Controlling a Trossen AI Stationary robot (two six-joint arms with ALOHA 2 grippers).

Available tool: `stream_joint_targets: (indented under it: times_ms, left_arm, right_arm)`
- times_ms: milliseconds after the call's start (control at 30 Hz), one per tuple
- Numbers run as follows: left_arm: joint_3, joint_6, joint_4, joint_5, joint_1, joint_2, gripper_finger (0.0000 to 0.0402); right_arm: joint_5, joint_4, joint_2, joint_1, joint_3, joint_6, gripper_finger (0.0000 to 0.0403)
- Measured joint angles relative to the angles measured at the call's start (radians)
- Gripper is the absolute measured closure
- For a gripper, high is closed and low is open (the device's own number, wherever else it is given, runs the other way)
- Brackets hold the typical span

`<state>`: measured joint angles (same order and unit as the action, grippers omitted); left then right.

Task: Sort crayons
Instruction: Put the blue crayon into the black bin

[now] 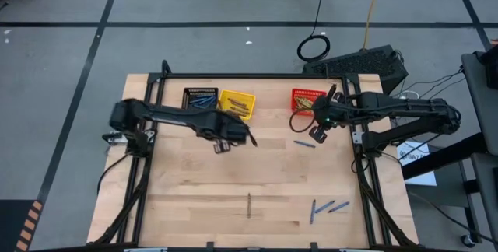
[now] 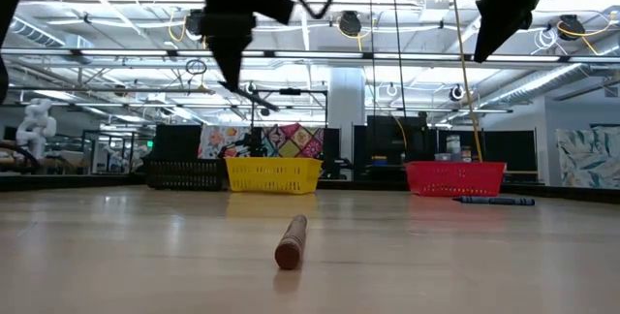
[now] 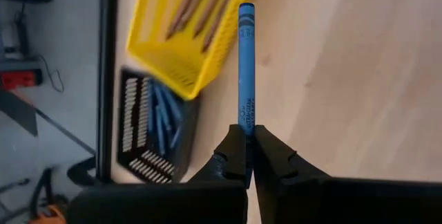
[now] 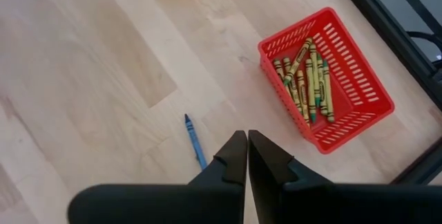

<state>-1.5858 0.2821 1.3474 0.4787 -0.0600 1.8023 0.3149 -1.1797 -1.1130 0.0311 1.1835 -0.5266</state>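
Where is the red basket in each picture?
High view: red basket at the table's far edge, beside the right gripper.
Low view: far back, right of centre.
Left wrist view: not in it.
Right wrist view: upper right.
Shared landmark: blue crayon lying near it.

Count on the table

Three baskets [image 1: 236, 103]; near the red basket [image 1: 305, 99], one loose blue crayon [image 1: 304, 143]; farther off, three blue [image 1: 325, 208], one brown [image 1: 249, 204].
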Motion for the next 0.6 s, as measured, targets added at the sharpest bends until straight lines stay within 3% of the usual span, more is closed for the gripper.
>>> stream_joint_targets:
  times_ms: [300, 600]
  left_arm:
    - [0.264, -0.056, -0.090, -0.012, 0.174, -0.232, 0.0401]
    - [0.418, -0.215, -0.219, -0.061, 0.381, -0.270, 0.0401]
  right_arm:
    - [0.002, 0.006, 0.000, 0.000, 0.000, 0.000, 0.0403]
    - [0.002, 0.013, 0.000, 0.000, 0.000, -0.003, 0.0403]
